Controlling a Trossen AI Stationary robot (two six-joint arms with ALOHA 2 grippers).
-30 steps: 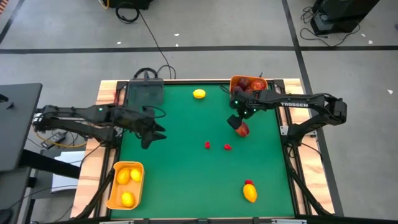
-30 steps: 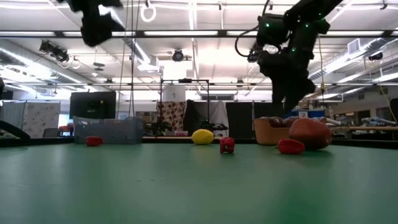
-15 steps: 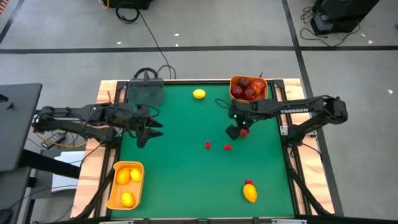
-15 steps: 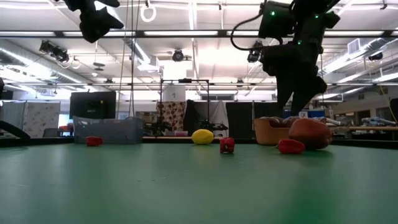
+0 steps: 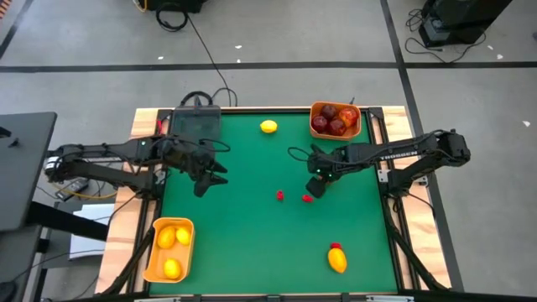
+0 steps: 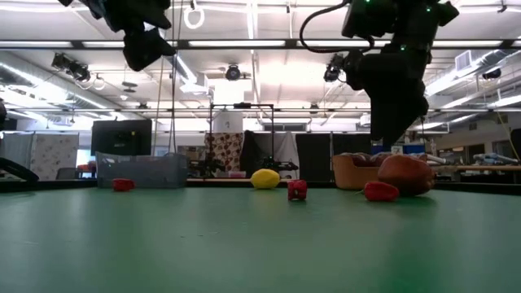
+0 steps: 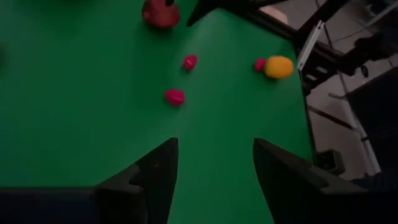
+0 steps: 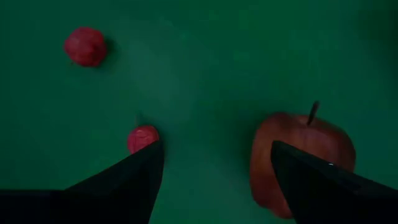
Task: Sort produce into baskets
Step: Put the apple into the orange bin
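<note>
High view: your right gripper (image 5: 317,184) hangs over the mat's centre-right, fingers spread, nothing held; two small red bits (image 5: 280,195) lie at its 8 o'clock; a lemon (image 5: 268,127) at 11; an orange bin of red fruit (image 5: 336,120) at 1; a lemon bin (image 5: 170,249) at 7; your left gripper (image 5: 210,178) waits at 9, open and empty.

Low view: a red apple (image 6: 405,174) sits on the mat below the right arm.

Left wrist view: a lemon (image 7: 278,66) with a red bit lies far off.

Right wrist view: the apple (image 8: 298,158) lies by one finger, not between; judged step: approaching the apple; next you shift toward it, descend, close.
</note>
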